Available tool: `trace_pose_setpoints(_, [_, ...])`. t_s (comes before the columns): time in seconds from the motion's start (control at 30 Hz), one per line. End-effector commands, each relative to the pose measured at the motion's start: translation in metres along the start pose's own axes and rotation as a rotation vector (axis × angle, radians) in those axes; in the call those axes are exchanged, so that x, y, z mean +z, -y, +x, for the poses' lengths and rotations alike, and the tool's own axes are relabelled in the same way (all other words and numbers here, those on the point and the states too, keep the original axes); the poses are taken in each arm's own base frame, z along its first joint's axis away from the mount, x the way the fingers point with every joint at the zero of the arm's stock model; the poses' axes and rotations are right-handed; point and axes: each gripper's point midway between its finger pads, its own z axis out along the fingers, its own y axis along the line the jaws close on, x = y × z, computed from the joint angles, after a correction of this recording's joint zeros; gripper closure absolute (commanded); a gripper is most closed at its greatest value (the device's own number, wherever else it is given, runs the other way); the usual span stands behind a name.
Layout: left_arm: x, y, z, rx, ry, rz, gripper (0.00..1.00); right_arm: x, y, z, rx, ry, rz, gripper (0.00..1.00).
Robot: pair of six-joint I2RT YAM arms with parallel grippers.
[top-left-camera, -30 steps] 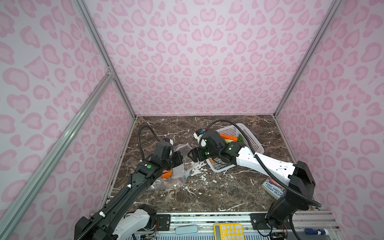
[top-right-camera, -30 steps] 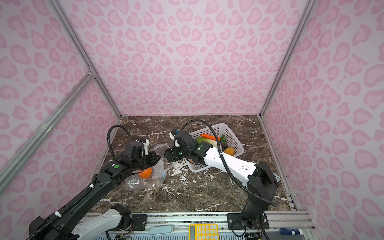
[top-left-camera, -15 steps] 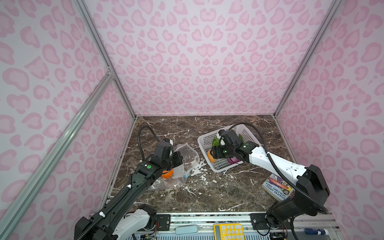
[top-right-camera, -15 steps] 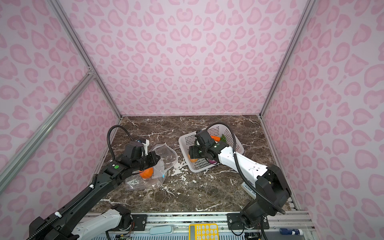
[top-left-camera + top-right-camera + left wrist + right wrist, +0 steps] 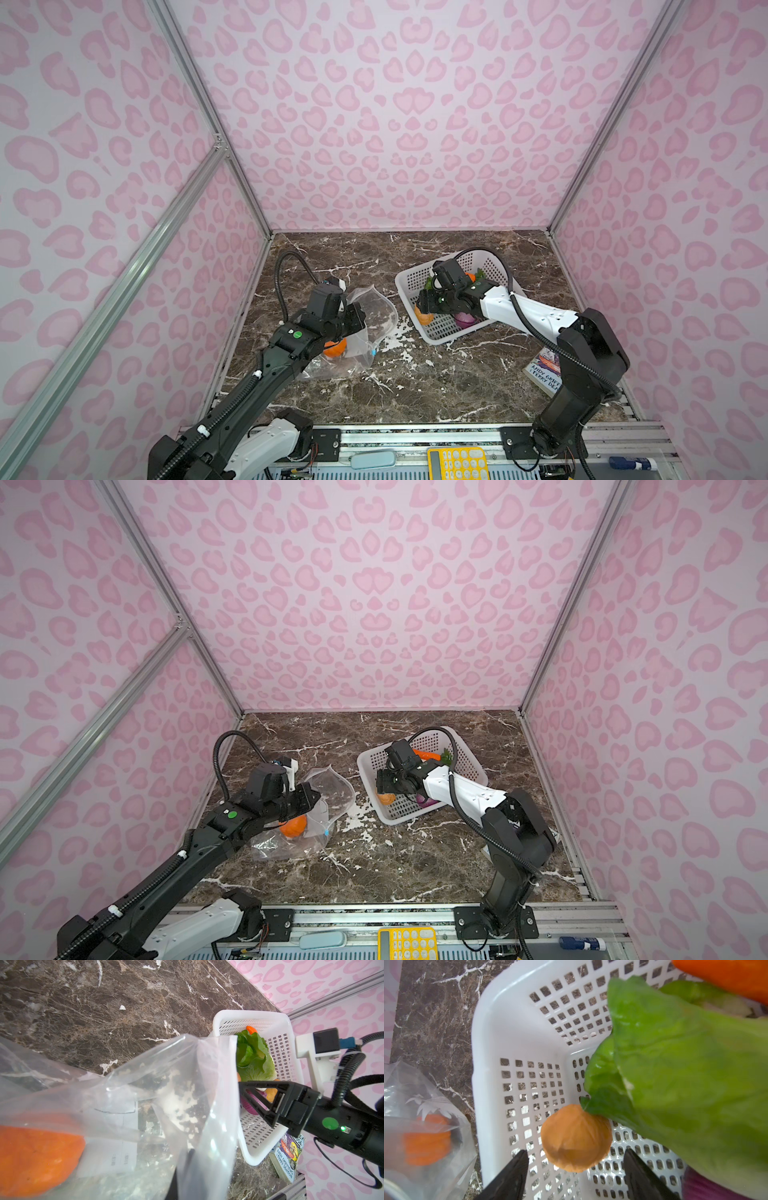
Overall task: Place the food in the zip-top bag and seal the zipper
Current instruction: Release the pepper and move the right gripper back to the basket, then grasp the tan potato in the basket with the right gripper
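- Fetching the next vegetable: the right gripper (image 5: 575,1178), jaws spread, straddles a tan potato (image 5: 575,1138) in the white basket (image 5: 488,1064) without touching it.
- The left gripper (image 5: 354,322) pinches the zip-top bag (image 5: 374,305) open, with the pumpkin (image 5: 293,825) inside.
- Next, probably: close on the potato, then carry it bagward.

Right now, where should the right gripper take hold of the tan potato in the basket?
Across its round middle, from above: the tan potato lies bare on the basket floor, the open right gripper flanks it, and the cabbage covers only one edge.
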Motion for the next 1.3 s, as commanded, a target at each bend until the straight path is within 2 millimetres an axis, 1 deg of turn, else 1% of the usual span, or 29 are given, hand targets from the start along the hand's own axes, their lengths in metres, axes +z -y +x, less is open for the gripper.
trace_pose_setpoints(0.0, [0.000,0.002,-0.004,-0.002,0.017,0.009,0.97,0.009,0.000,-0.003,0.009,0.007,0.002,0.26])
trace_pose_setpoints(0.3, [0.001,0.003,-0.005,0.002,0.019,0.007,0.97,0.035,0.009,0.008,0.010,-0.032,0.031,0.26])
trace_pose_setpoints(0.4, [-0.001,0.003,-0.005,0.004,0.023,0.009,0.97,0.042,0.014,0.011,0.008,-0.045,0.054,0.25])
trace_pose_setpoints(0.53, [-0.002,0.003,-0.006,0.004,0.028,0.006,0.97,0.047,0.015,0.013,0.008,-0.055,0.057,0.27])
trace_pose_setpoints(0.77, [-0.003,0.005,-0.008,0.003,0.030,0.011,0.97,0.044,0.011,0.013,0.008,-0.056,0.037,0.35])
trace_pose_setpoints(0.83, [-0.003,0.005,-0.008,0.003,0.030,0.012,0.97,0.043,0.011,0.013,0.007,-0.054,0.040,0.36])
trace_pose_setpoints(1.0, [-0.004,0.007,-0.009,0.005,0.028,0.015,0.97,0.039,0.019,0.016,-0.047,-0.079,0.084,0.26])
trace_pose_setpoints(1.17, [-0.005,0.005,-0.009,0.008,0.035,0.010,0.97,0.031,0.024,0.025,-0.135,-0.121,0.098,0.25])
trace_pose_setpoints(1.27, [-0.003,0.005,-0.008,0.005,0.030,0.011,0.97,0.030,0.024,0.031,-0.180,-0.148,0.092,0.25])
